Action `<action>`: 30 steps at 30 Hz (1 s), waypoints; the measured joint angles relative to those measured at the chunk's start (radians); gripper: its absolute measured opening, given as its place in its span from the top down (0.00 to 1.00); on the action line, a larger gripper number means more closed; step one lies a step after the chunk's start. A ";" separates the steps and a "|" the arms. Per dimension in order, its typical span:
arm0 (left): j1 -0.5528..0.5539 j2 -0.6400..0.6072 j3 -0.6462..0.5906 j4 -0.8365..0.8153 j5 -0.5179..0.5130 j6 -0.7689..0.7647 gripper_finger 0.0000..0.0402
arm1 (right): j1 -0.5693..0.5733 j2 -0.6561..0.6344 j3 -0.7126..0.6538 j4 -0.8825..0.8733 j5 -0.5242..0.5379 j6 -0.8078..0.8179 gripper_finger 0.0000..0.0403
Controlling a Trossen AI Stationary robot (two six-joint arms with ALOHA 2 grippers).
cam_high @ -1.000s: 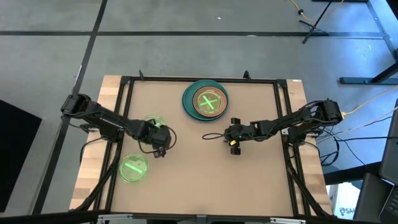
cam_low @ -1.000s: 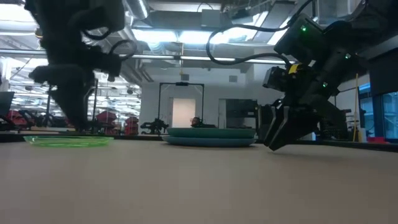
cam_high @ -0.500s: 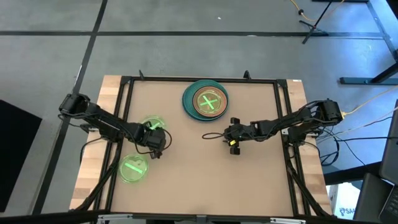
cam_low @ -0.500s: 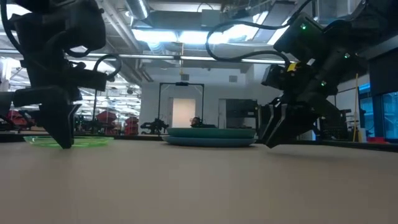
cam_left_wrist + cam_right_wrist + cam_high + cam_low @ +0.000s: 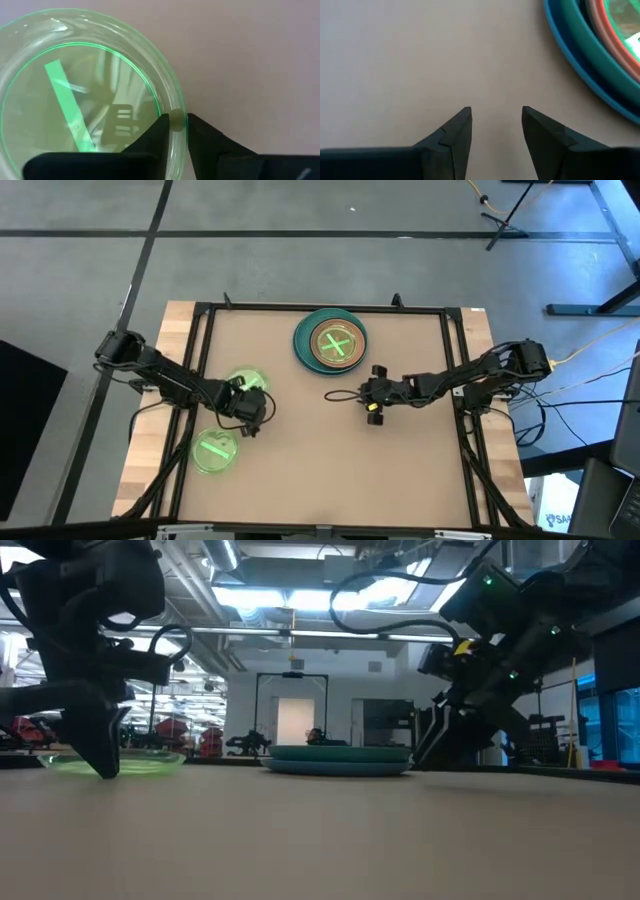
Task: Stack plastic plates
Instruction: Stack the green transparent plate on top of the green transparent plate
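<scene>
Between the left gripper (image 5: 174, 131) jaws sits a translucent neon-green plate (image 5: 90, 100) rim.

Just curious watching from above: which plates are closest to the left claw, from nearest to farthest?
1. Green plate whose rim the left claw grips, on the table's left.
2. Second green plate, by the front-left edge.
3. Plate stack, at the back middle.
</scene>
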 joint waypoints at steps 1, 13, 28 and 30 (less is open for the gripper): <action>0.000 0.000 0.000 -0.001 -0.006 0.000 0.87 | 0.000 0.000 0.000 0.002 0.000 0.000 0.59; 0.001 -0.001 0.007 -0.030 -0.068 0.021 0.99 | 0.000 0.000 0.000 0.001 -0.001 0.029 0.59; -0.026 -0.025 0.233 0.006 -0.200 0.279 1.00 | 0.137 0.000 0.055 0.000 0.115 -0.052 0.59; -0.026 -0.025 0.241 0.090 -0.213 0.361 1.00 | 0.161 0.000 0.055 0.000 0.115 -0.052 0.59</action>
